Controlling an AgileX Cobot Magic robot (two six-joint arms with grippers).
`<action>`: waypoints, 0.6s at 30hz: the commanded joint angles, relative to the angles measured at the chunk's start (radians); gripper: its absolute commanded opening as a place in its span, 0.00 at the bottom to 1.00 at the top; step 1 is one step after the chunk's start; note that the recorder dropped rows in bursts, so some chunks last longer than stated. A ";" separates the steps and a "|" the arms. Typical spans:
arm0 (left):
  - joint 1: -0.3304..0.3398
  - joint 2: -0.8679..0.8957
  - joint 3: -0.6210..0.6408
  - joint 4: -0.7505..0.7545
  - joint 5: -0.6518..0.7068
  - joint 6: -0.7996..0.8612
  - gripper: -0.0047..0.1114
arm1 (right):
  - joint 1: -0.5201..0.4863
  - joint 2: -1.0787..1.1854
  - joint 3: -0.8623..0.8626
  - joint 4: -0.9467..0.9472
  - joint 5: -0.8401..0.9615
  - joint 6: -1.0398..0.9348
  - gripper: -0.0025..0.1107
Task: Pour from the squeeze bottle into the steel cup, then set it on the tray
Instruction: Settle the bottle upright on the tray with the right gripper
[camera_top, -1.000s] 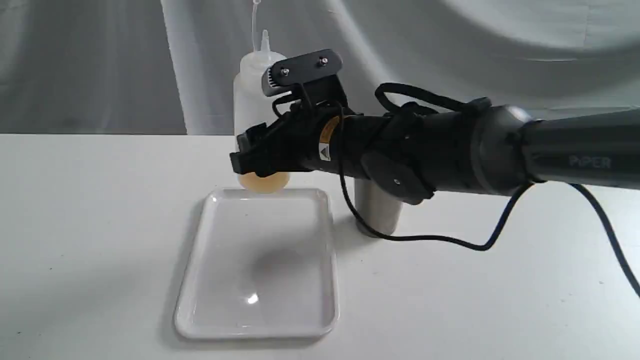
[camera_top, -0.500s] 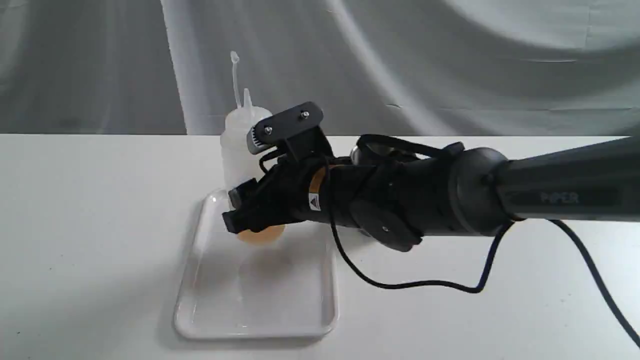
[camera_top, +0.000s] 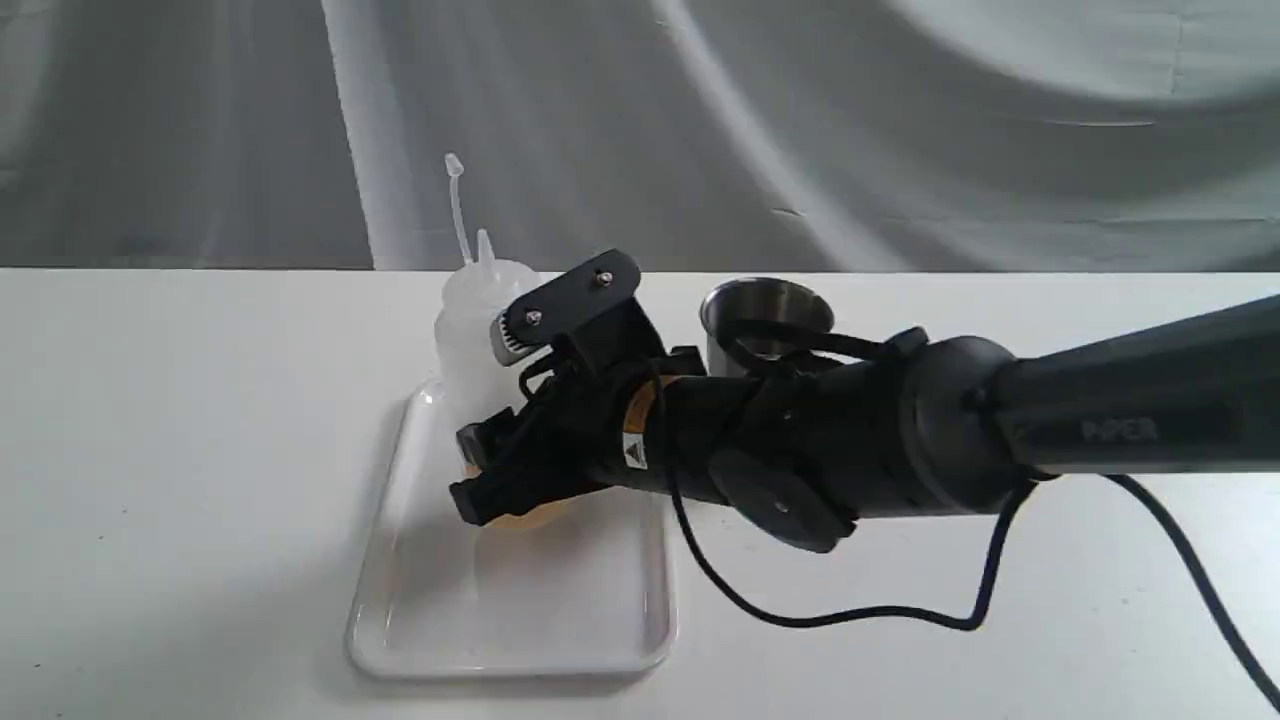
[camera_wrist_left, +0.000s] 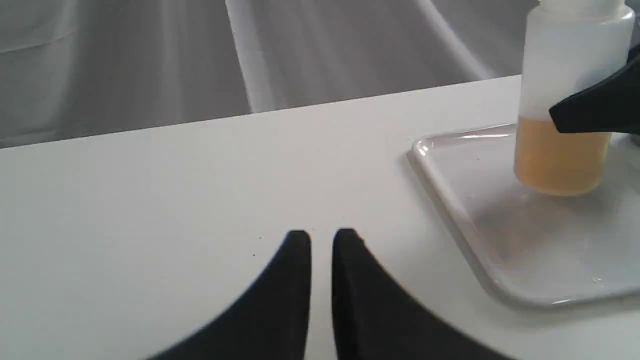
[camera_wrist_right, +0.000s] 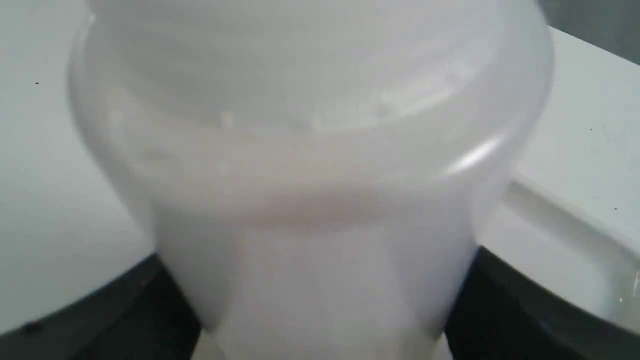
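The squeeze bottle (camera_top: 465, 325) is held upright just above the far end of the white tray (camera_top: 560, 610), with amber liquid in its lower part and its cap strap sticking up. My right gripper (camera_top: 478, 475) is shut on the bottle's lower body, one finger on each side. In the left wrist view the bottle (camera_wrist_left: 565, 90) has its base just above the tray (camera_wrist_left: 450, 165) floor. The right wrist view is filled by the bottle (camera_wrist_right: 310, 200) between dark fingers (camera_wrist_right: 525, 310). The steel cup (camera_top: 765, 308) stands upright behind the right arm. My left gripper (camera_wrist_left: 322, 235) hangs shut over bare table left of the tray.
A black cable (camera_top: 860, 615) from the right arm droops onto the white table (camera_top: 180, 450) to the right of the tray. A grey cloth backdrop (camera_top: 900, 130) hangs behind the table. The left arm is outside the exterior view.
The right gripper has carried the bottle down and toward the near side, from above the tray's far edge to just above its floor. The arm dropped, uncovering the cup's rim.
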 joint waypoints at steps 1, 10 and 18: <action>-0.003 -0.005 0.004 0.003 -0.007 -0.002 0.11 | 0.010 -0.016 -0.001 0.060 -0.024 -0.067 0.47; -0.003 -0.005 0.004 0.003 -0.007 -0.002 0.11 | 0.020 -0.016 -0.001 0.101 0.001 -0.099 0.47; -0.003 -0.005 0.004 0.003 -0.007 -0.002 0.11 | 0.020 -0.016 -0.001 0.131 0.037 -0.102 0.47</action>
